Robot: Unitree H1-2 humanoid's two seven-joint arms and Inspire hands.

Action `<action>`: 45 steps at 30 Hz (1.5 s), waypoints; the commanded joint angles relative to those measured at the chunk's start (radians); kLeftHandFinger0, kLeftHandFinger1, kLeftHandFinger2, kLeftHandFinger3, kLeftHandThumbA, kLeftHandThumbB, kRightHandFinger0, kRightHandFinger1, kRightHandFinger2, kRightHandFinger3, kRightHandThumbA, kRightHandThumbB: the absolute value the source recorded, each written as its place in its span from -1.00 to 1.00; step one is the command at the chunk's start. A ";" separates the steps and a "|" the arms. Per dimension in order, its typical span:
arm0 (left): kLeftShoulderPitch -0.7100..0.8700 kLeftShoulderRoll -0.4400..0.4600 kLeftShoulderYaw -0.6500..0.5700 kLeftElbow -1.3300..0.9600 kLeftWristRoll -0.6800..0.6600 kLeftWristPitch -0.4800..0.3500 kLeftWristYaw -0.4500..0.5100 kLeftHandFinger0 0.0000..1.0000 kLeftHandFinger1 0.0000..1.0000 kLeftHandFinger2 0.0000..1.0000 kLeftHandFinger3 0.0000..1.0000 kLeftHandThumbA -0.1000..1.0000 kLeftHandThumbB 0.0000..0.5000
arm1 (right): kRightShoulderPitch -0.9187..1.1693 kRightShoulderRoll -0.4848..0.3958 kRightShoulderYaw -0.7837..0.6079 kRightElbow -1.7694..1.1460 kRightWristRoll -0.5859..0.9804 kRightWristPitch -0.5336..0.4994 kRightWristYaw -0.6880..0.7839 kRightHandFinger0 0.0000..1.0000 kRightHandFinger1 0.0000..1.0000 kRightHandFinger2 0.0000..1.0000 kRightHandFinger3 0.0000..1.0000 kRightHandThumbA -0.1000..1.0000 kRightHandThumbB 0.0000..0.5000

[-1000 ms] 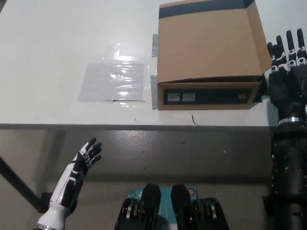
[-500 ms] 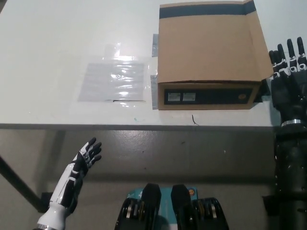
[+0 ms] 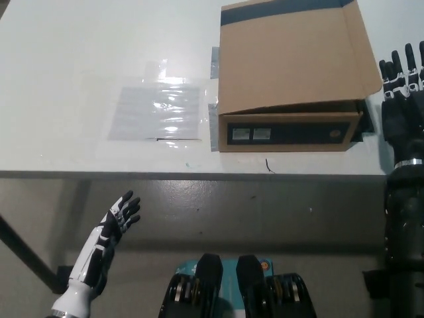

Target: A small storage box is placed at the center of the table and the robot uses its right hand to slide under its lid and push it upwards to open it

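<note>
Head view, the only one I have: the storage box (image 3: 288,79) is plain brown cardboard and sits on the white table (image 3: 79,59), right of the table's middle and close to its near edge. Its lid (image 3: 291,56) is one broad flap with a dark band of tape along the far edge; the near edge of the flap is lifted slightly off the body, highest at the near right corner, so I see a thin dark gap under it. The near wall of the box carries a dark printed strip with two small pale labels (image 3: 251,134) toward its left end and a small round mark toward its right end. My right hand (image 3: 402,99) is just beside the box's right side, black, palm flat, its fingers straight, spread a little and pointing away from me; it holds nothing, and I cannot tell whether it touches the flap's right edge. A flat clear plastic sheet (image 3: 156,111) lies on the table left of the box. My left hand (image 3: 116,222) rests below the table's near edge at lower left, white, fingers loosely apart, empty.
</note>
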 commanded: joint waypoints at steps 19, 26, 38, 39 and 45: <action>-0.008 0.007 -0.007 -0.019 -0.006 -0.033 -0.016 1.00 1.00 1.00 1.00 1.00 0.37 | -0.061 0.021 0.009 0.035 -0.022 -0.055 0.031 1.00 1.00 1.00 1.00 1.00 0.13; -0.008 0.012 -0.004 -0.016 -0.008 -0.034 -0.017 1.00 1.00 1.00 1.00 1.00 0.43 | -0.082 0.023 0.006 0.081 -0.035 -0.102 0.045 1.00 1.00 1.00 1.00 1.00 0.24; -0.012 0.010 -0.004 -0.001 -0.008 -0.052 -0.017 1.00 1.00 1.00 1.00 1.00 0.35 | -0.100 -0.001 -0.013 0.026 -0.032 -0.155 0.041 1.00 1.00 1.00 1.00 1.00 0.42; -0.012 0.011 -0.005 -0.001 -0.009 -0.056 -0.019 1.00 1.00 1.00 1.00 1.00 0.34 | -0.103 -0.002 -0.015 0.024 -0.029 -0.150 0.036 1.00 1.00 1.00 1.00 1.00 0.42; -0.009 0.011 -0.007 -0.017 -0.005 -0.038 -0.017 1.00 1.00 1.00 1.00 1.00 0.36 | -0.105 0.013 -0.024 0.024 0.032 -0.114 0.077 1.00 1.00 1.00 1.00 1.00 0.34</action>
